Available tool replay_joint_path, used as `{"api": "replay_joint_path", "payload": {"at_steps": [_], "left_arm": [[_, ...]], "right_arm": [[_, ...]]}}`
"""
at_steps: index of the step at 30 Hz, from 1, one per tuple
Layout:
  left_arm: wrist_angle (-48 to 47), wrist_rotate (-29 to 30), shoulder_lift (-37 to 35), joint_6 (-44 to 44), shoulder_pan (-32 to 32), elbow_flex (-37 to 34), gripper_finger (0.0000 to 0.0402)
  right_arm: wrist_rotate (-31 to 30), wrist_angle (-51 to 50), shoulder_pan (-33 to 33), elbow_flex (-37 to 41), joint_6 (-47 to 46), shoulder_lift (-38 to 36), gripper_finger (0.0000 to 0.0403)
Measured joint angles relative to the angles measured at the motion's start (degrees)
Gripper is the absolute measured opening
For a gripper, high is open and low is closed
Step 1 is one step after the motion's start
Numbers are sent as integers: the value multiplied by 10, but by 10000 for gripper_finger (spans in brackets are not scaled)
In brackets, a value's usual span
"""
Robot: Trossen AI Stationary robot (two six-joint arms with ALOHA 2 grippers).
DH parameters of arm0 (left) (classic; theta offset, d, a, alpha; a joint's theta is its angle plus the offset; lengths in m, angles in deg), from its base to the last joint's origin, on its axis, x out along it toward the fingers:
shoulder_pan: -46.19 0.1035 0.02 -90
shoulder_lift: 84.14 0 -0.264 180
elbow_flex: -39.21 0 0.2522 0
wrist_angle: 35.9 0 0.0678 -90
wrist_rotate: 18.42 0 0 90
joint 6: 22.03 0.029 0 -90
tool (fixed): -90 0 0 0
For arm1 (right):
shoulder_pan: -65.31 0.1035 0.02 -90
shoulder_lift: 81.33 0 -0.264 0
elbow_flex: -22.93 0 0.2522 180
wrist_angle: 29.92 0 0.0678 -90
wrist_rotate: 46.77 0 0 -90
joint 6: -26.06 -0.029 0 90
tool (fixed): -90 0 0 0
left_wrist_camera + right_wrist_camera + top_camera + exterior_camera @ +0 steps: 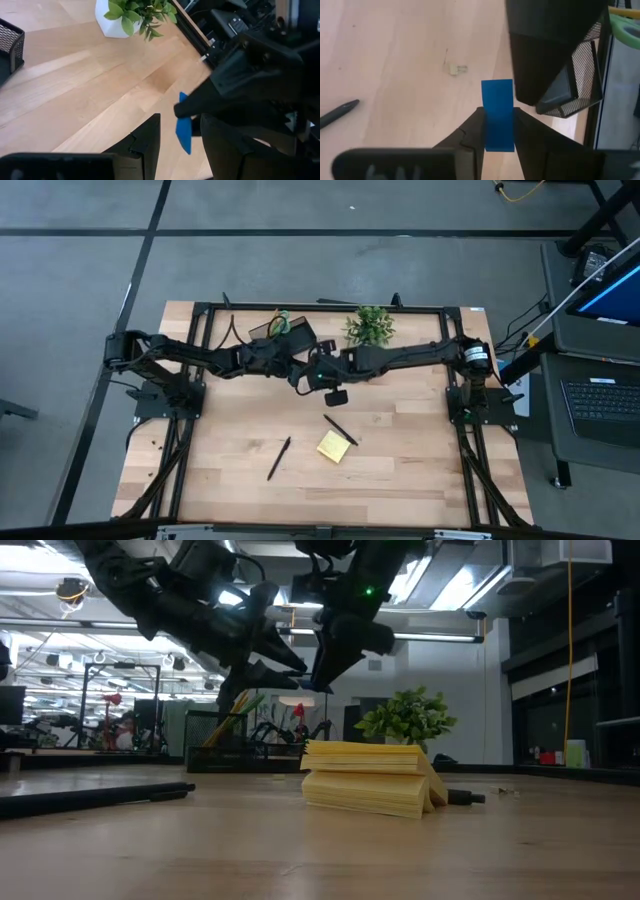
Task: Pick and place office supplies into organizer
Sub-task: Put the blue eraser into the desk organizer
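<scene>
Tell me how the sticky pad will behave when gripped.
The sticky pad shows its sheets splayed into two stacks, so it will probably flex and fan open. It looks light, likely sliding if nudged. The pen lies touching it and may shift.

Wooden table with scattered office supplies.
On the light plank top lie a yellow sticky pad, one black pen just beside it toward the far side, and a second pen apart to the left. Along the far edge stand the black mesh organizer and, near it to the right, a potted plant. A small pale scrap also lies on the wood.
</scene>
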Motion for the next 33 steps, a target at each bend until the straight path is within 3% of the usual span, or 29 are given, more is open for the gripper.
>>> {"api": "replay_joint_path", "payload": {"at_steps": [5, 10, 33], "left_arm": [[-1, 1, 0, 0, 3, 0, 134], [-2, 1, 0, 0, 3, 0, 134], [19, -11, 9, 0, 0, 0, 134]], "right_arm": [[-6, -2, 6, 0, 0, -2, 92], [-51, -3, 11, 0, 0, -8, 92], [-50, 24, 11, 0, 17, -9, 92]]}}
